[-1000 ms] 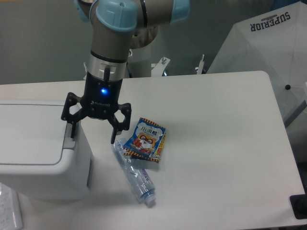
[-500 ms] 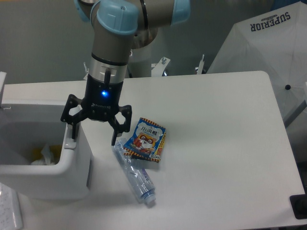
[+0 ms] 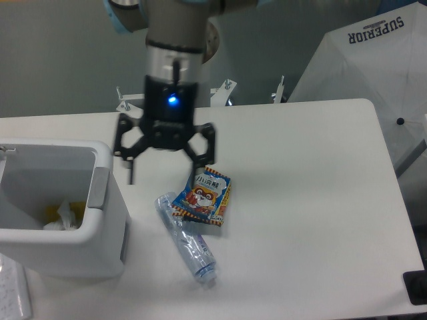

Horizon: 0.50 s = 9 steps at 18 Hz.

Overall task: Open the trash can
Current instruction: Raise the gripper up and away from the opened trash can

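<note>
The white boxy trash can (image 3: 100, 247) stands at the left edge of the table. Its lid is up and mostly out of view, and the inside shows crumpled paper and something yellow. The grey push-button strip (image 3: 99, 187) runs along its right rim. My gripper (image 3: 164, 179) hangs open and empty above the table, to the right of the can and clear of it. Its right finger is high above the table and only overlaps the snack packet (image 3: 203, 195) in view.
A crushed clear plastic bottle (image 3: 187, 241) lies in front of the snack packet. A white umbrella-like cover with black lettering (image 3: 373, 73) stands past the table's right edge. A small black object (image 3: 416, 288) sits at the lower right corner.
The trash can lid has swung open from shut. My gripper has lifted off the can's button edge and moved right, still open.
</note>
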### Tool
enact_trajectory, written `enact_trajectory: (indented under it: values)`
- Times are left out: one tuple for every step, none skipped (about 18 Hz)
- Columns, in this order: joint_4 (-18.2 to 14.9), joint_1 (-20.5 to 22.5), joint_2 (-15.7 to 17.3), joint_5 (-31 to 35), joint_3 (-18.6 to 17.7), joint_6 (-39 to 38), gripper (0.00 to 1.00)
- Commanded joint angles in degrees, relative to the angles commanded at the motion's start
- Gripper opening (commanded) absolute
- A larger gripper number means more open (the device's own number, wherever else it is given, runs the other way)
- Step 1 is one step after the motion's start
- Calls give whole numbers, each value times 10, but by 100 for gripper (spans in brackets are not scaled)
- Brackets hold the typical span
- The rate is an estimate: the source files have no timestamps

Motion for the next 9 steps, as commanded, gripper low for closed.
enact_trajectory:
  values:
    - [-4, 8, 0, 20, -8, 46, 100]
    - [-4, 20, 0, 34, -22, 98, 100]
    - [-4, 32, 1, 47, -31, 148, 100]
    - [-9, 36, 3, 63, -40, 191, 100]
    - [-15, 38, 4, 77, -49, 226, 100]
    - [-22, 40, 6, 92, -54, 256, 100]
    - [-26, 42, 8, 104, -55, 279, 100]
    - [-27, 42, 9, 113, -56, 294, 100]
    - [-27, 42, 10, 116, -56, 298, 100]
